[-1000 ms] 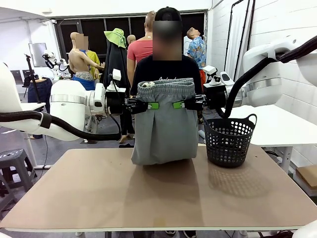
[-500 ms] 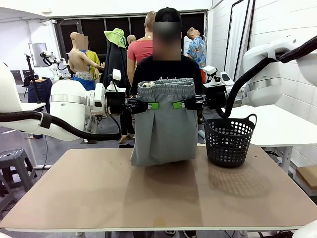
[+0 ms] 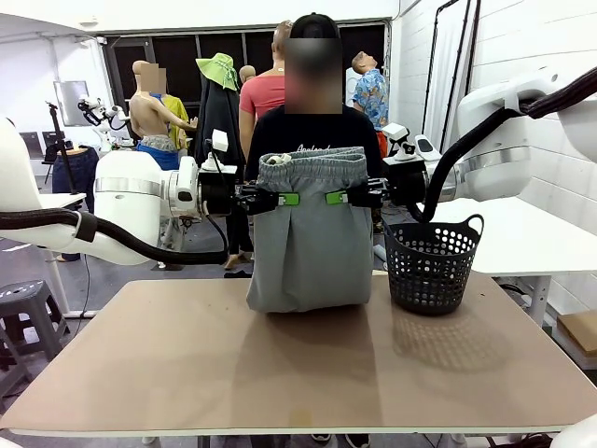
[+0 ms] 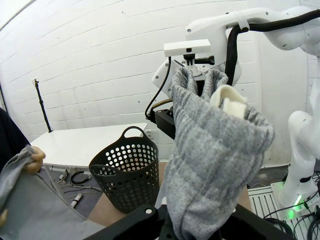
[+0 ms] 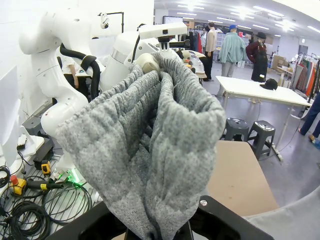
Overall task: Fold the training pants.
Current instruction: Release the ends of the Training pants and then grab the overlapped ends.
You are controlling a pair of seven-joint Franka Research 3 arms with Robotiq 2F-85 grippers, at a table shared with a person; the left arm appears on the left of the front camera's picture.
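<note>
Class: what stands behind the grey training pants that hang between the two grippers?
A person in a black top stands behind the training pants. The pants cover the torso from the chest down to the table.

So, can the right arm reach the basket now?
Probably not yet: the right gripper is shut on the training pants. The basket stands close by, with nothing between.

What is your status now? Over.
Left hand shut on training pants, right hand too. They hang between, lower edge on table. Black mesh basket close beside.
</note>
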